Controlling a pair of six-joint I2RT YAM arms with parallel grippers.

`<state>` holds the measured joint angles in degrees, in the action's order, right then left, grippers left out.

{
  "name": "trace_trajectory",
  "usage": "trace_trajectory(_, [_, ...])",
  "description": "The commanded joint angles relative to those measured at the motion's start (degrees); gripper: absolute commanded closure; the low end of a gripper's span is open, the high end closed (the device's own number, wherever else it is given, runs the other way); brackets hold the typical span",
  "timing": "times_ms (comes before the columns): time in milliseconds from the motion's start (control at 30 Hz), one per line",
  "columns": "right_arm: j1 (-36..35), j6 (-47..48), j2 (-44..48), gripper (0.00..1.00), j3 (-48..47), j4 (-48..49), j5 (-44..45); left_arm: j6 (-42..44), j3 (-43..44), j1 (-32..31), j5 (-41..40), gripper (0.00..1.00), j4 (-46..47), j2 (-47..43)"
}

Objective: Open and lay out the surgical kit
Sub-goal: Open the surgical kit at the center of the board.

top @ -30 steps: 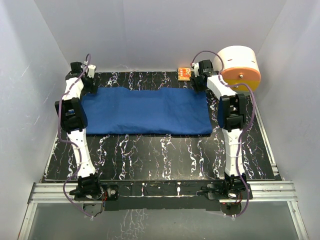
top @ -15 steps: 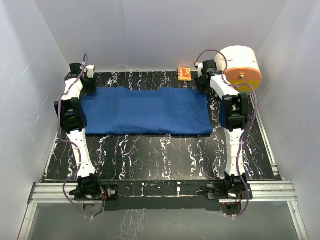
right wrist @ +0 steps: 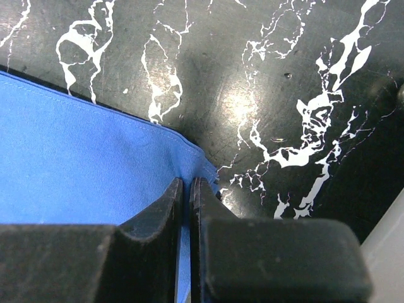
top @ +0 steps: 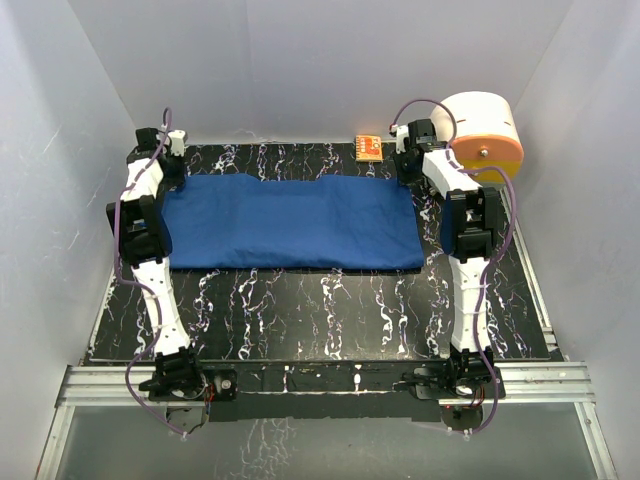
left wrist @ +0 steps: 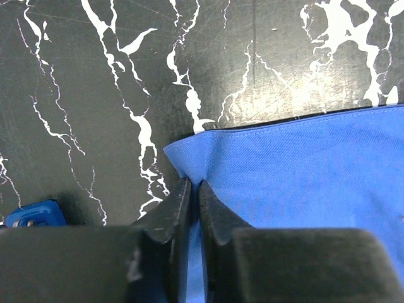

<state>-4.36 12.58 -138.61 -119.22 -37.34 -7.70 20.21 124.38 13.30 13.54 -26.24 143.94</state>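
The surgical kit shows as a royal-blue cloth wrap (top: pixel 290 222) spread flat across the far half of the black marbled table; whatever lies under the cloth is hidden. My left gripper (top: pixel 168 172) is at the cloth's far left corner, and in the left wrist view the gripper (left wrist: pixel 195 189) is shut on a pinch of that blue corner (left wrist: pixel 189 154). My right gripper (top: pixel 408 170) is at the far right corner, and in the right wrist view the gripper (right wrist: pixel 187 186) is shut on the cloth's hemmed corner (right wrist: pixel 205 167). Both corners still lie low on the table.
A big cream-and-orange cylinder (top: pixel 482 132) stands at the back right, close behind my right arm. A small orange box (top: pixel 368 148) lies at the back edge of the table. White walls enclose the table on three sides.
Both grippers closed onto the far corners of the blue cloth; both wrists shifted slightly outward. The cloth itself has not moved.
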Motion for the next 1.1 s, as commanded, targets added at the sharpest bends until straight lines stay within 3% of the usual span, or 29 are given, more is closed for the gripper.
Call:
trace_trajectory(0, [0.36, 0.04, 5.76, 1.0, -1.22, -1.42, -3.68, 1.49, 0.48, -0.2, 3.69, 1.0, -2.06, -2.79])
trace_trajectory(267, [0.33, 1.35, 12.03, 1.0, 0.88, -1.16, -11.44, 0.89, -5.89, -0.2, 6.17, 1.0, 3.16, -10.98])
trace_trajectory(467, [-0.02, 4.94, 18.79, 1.0, 7.95, -0.24, -17.56, 0.17, -8.23, -0.29, 6.17, 0.99, 4.66, -14.06])
trace_trajectory(633, [-1.97, 9.94, 26.51, 1.0, 17.06, 0.09, -20.34, -0.69, -8.01, -0.29, 6.33, 0.64, 4.2, -15.0])
trace_trajectory(900, [-7.39, 16.52, 41.81, 1.0, 36.65, 4.4, -21.17, -3.19, -9.16, -1.32, 9.53, 0.36, 4.23, -19.98])
trace_trajectory(1067, [-10.55, 19.13, 47.17, 1.0, 46.9, 4.73, -22.35, 0.33, -14.19, -5.64, 14.63, 0.32, 4.73, -25.21])
